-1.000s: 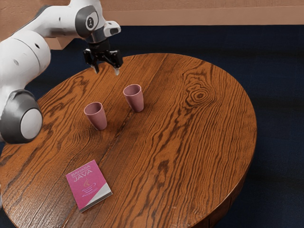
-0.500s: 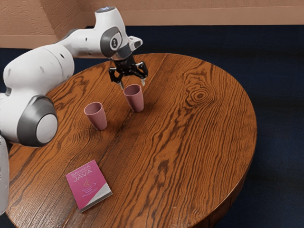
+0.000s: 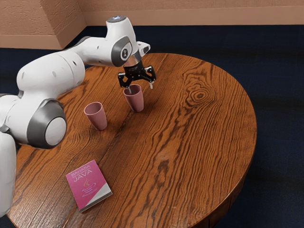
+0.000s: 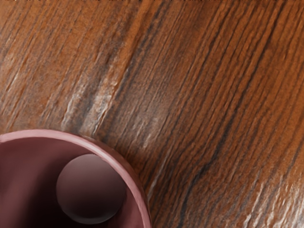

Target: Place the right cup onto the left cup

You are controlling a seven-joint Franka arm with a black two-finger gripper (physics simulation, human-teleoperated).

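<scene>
In the exterior view my gripper (image 3: 140, 87) stands open just above the rim of the farther pink cup (image 3: 135, 99), one fingertip over the cup's mouth and the other out past its exterior view's right side. That cup is upright on the table. A matching pink cup (image 3: 96, 117) stands upright nearer the exterior view's left, apart from the first. In the wrist view a pink cup (image 4: 132, 183) lies under my hand, its mouth facing the camera and its round bottom visible inside.
A pink and white book (image 3: 89, 185) lies flat on the round wooden table (image 3: 190, 142), toward the camera from both cups. The table's curved edge runs round beyond the cups and along the exterior view's right.
My open gripper has moved toward the exterior view's right and lowered from beyond the cups to the farther cup's rim. Both cups and the book have stayed put.
</scene>
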